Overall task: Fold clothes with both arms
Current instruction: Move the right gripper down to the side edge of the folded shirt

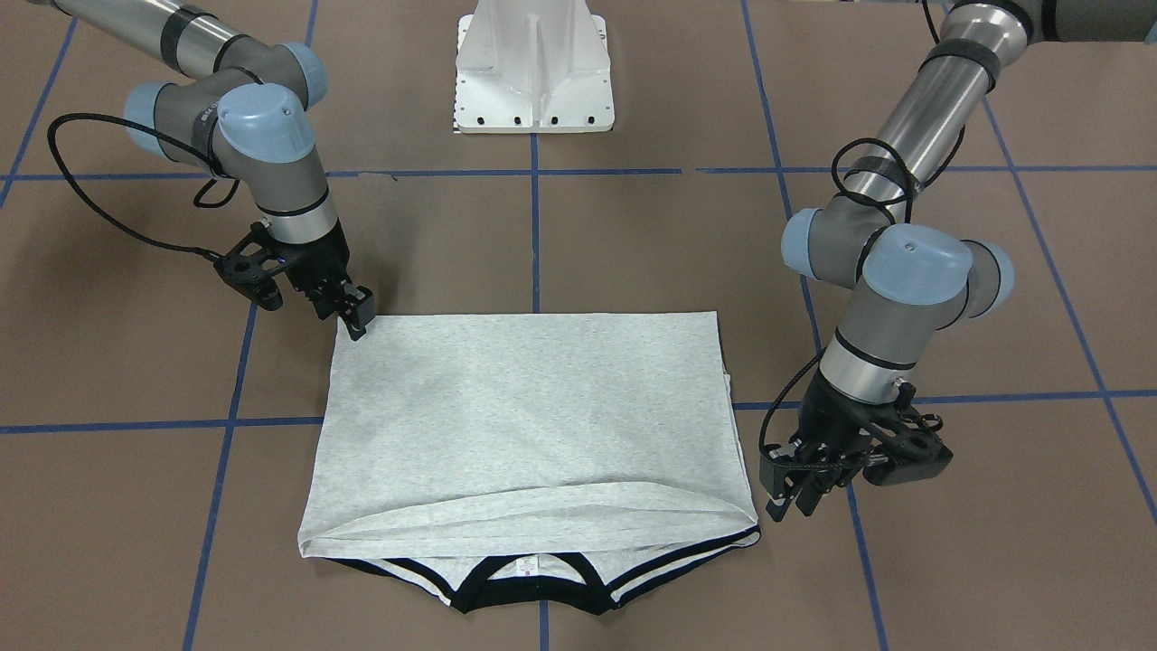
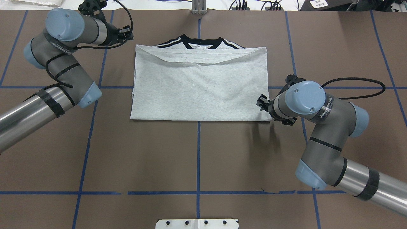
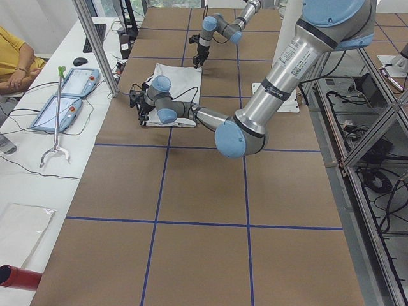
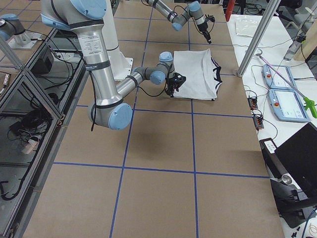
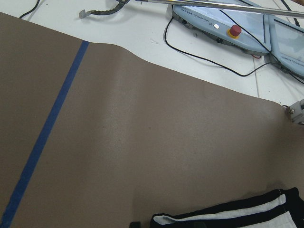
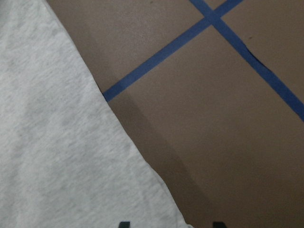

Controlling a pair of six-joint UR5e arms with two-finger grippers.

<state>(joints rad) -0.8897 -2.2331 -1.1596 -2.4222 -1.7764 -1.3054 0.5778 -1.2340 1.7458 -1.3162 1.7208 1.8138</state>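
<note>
- 1 grey T-shirt point(image 1: 533, 425) lies folded flat in the middle of the table point(image 2: 197, 159), its black collar point(image 1: 529, 604) on the side far from the robot.
- The left gripper point(image 1: 794, 504) hangs just beside the shirt's collar-end corner, its 2 fingers apart and holding nothing.
- The right gripper point(image 1: 355, 318) sits at the near fold corner, its fingers spread with the shirt's edge between them.

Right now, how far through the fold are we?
Done: the T-shirt lies as a tidy rectangle, no sleeves sticking out, its hem folded up just short of the black collar. In hand: nothing is gripped. The right gripper sits open at a fold-edge corner. The left gripper looks open beside the collar-end corner, off the cloth. Left: probably one more fold to halve it.
</note>
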